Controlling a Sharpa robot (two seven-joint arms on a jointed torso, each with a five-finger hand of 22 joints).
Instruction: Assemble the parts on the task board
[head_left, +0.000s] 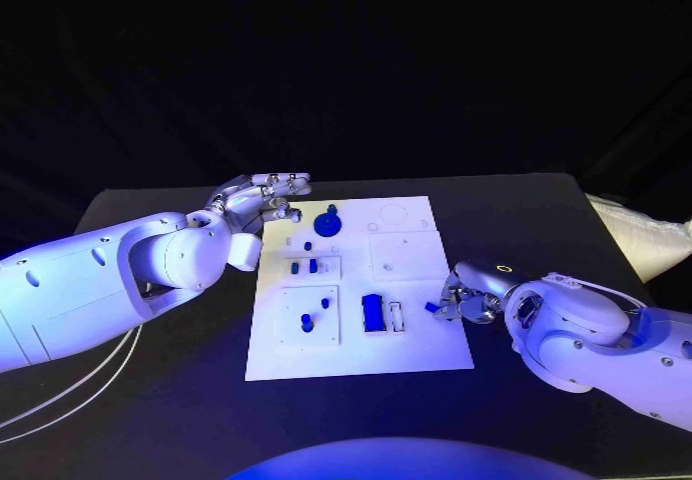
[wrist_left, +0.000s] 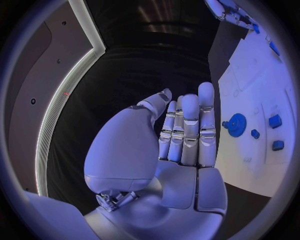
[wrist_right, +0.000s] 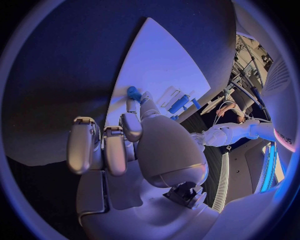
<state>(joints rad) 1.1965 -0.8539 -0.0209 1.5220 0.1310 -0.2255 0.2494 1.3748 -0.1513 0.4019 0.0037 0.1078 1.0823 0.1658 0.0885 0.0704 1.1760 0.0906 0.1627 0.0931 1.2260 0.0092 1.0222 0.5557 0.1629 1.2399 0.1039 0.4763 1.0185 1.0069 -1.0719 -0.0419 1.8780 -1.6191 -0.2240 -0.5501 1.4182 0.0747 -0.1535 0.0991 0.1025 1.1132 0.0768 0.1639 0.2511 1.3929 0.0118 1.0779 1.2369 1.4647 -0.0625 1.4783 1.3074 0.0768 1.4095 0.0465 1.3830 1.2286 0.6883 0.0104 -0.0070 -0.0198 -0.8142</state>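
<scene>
The right hand (head_left: 464, 303) is pinching a small blue part (head_left: 433, 306) at the task board's (head_left: 418, 350) right edge, lower right of centre. The left hand (head_left: 264, 203) is hovering flat and empty, fingers straight, at the board's upper-left corner beside the blue gear (head_left: 329, 222). More blue parts (head_left: 374, 313) are lying mid-board.

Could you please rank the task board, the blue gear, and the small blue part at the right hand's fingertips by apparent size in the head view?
1. Task board
2. Blue gear
3. Small blue part held at the right hand, partly hidden by fingers, so slightly unsure.
</scene>
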